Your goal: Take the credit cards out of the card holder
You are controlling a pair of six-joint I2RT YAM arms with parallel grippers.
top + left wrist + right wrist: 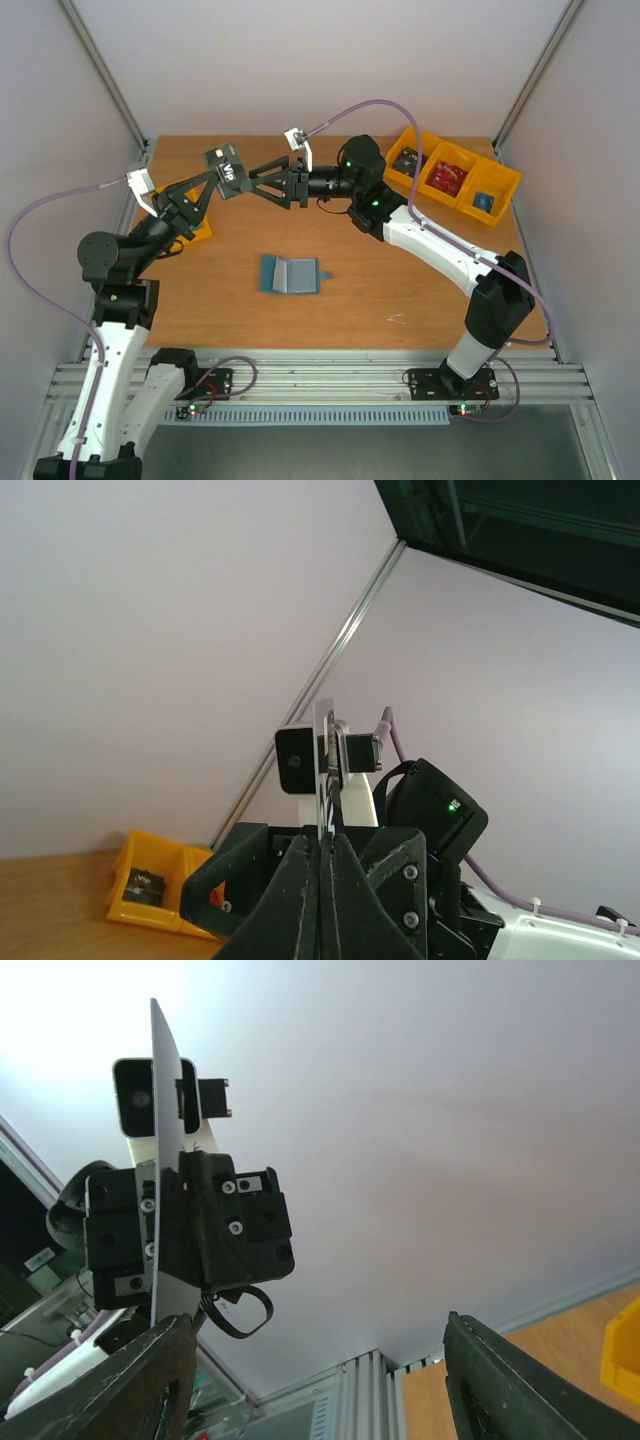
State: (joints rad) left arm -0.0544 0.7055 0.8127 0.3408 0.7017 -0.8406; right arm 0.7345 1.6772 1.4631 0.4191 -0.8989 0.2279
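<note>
The teal-blue card holder (pixel 290 274) lies open on the wooden table, its paler lining up. My left gripper (pixel 214 180) is raised above the table's back left and shut on a dark credit card (pixel 228 168) with white "VIP" lettering. In the left wrist view the fingers (pixel 300 900) pinch that card (pixel 325 760) edge-on. My right gripper (pixel 255 184) is open and empty, facing the card from the right, close to its edge. In the right wrist view the card (pixel 165 1160) stands edge-on beyond the spread fingers (pixel 150 1380). Red cards show in the middle bin at the back right.
Three joined yellow bins (pixel 455 175) stand at the back right with black, red and blue items in them. Another yellow bin (pixel 192 226) sits at the left under my left arm. The left wrist view shows a yellow bin (pixel 150 880) too.
</note>
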